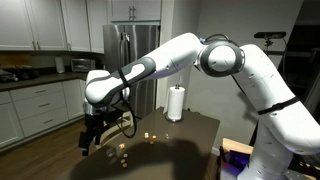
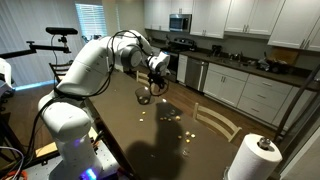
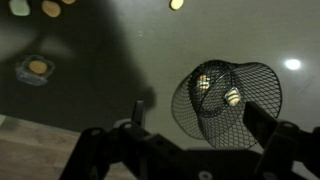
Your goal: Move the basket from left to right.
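Observation:
The basket is dark grey wire mesh. In the wrist view it lies on the dark table between my fingers, closer to the right finger, and it looks tilted. It also shows as a dark bowl in the second exterior view. My gripper is open, with its fingers wide apart. I cannot tell whether either finger touches the basket. The gripper hangs well above the table.
Small yellowish pieces lie scattered on the dark table. A white paper-towel roll stands at one end. A chair back is by the table edge. Kitchen cabinets and a fridge are behind.

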You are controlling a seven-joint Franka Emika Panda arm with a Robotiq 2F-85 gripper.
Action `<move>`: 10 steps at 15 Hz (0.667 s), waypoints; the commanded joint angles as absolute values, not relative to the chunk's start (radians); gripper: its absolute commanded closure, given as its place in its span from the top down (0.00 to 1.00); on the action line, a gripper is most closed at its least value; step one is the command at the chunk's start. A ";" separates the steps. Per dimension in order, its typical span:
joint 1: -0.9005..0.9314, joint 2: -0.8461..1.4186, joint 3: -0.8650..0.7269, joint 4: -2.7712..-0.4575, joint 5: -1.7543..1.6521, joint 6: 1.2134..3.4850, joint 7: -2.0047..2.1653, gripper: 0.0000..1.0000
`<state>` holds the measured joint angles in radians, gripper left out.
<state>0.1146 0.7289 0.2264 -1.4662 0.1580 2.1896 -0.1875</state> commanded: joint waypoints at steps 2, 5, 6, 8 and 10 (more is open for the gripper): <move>0.119 0.854 0.271 -1.372 0.227 2.210 -0.207 1.00; 0.133 0.848 0.257 -1.393 0.200 2.203 -0.189 1.00; 0.135 0.863 0.258 -1.383 0.199 2.209 -0.189 1.00; 0.138 0.875 0.259 -1.369 0.199 2.210 -0.188 1.00; 0.133 0.888 0.266 -1.359 0.207 2.218 -0.200 1.00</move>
